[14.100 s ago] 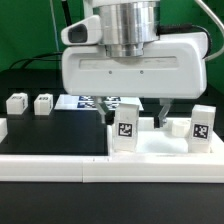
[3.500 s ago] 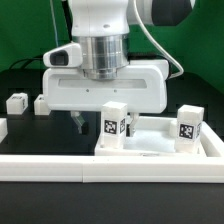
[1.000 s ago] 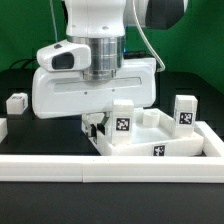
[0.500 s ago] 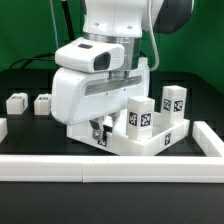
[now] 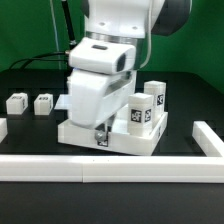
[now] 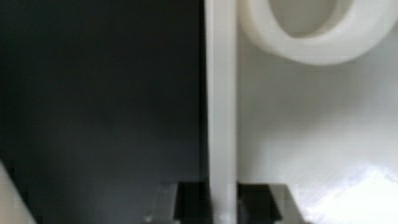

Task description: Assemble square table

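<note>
The white square tabletop [image 5: 125,140] lies on the black table, turned at an angle. Two white tagged legs [image 5: 140,112] [image 5: 155,100] stand upright on it. My gripper [image 5: 100,130] comes down at the tabletop's near left side, shut on its raised rim. In the wrist view the rim [image 6: 222,90] runs as a thin white strip between my dark fingers [image 6: 192,200], with my gripper [image 6: 224,202] clamped on it. A round white leg socket [image 6: 311,30] shows beside the rim. Two loose legs [image 5: 15,102] [image 5: 43,103] lie at the exterior view's left.
A long white border rail [image 5: 60,168] runs along the table's front, with a raised end [image 5: 208,140] at the exterior view's right. The arm's white body [image 5: 100,85] hides the tabletop's far left part.
My gripper has swung round with the tabletop in its grip. The two upright legs have come closer together in the exterior view, and the tabletop has shifted toward that view's left.
</note>
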You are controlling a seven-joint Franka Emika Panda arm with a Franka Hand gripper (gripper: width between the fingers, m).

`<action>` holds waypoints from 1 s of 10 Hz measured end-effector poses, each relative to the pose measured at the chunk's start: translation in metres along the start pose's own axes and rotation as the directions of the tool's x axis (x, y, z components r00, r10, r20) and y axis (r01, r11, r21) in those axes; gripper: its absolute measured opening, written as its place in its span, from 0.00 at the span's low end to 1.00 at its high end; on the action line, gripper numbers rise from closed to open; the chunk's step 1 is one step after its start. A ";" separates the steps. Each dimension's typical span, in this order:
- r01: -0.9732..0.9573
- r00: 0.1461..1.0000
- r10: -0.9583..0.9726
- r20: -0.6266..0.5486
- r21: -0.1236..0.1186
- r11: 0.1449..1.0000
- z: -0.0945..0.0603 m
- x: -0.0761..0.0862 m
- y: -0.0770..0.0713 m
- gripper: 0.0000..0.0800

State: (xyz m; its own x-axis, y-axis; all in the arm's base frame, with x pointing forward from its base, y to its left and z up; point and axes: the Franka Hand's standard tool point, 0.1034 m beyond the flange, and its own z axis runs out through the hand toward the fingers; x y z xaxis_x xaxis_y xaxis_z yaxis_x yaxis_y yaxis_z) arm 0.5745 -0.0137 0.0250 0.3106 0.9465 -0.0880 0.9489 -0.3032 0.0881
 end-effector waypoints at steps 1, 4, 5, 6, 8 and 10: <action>0.089 0.996 -0.089 -0.006 -0.044 0.995 -0.002 0.008 0.004 0.08; 0.247 0.969 -0.246 0.019 -0.039 0.968 0.000 -0.001 0.004 0.08; 0.302 0.953 -0.300 0.031 -0.041 0.953 0.000 0.003 0.003 0.08; 0.360 0.933 -0.359 0.035 -0.039 0.932 0.002 0.021 -0.003 0.08; 0.445 0.895 -0.445 0.025 -0.030 0.895 -0.002 0.060 -0.006 0.08; 0.578 0.816 -0.578 0.010 -0.054 0.814 -0.010 0.078 0.000 0.08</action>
State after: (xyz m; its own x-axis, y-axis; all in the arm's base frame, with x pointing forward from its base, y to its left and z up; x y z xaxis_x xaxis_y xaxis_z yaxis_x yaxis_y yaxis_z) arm 0.5981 0.0610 0.0276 -0.2947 0.9463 -0.1326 0.9490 0.3061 0.0749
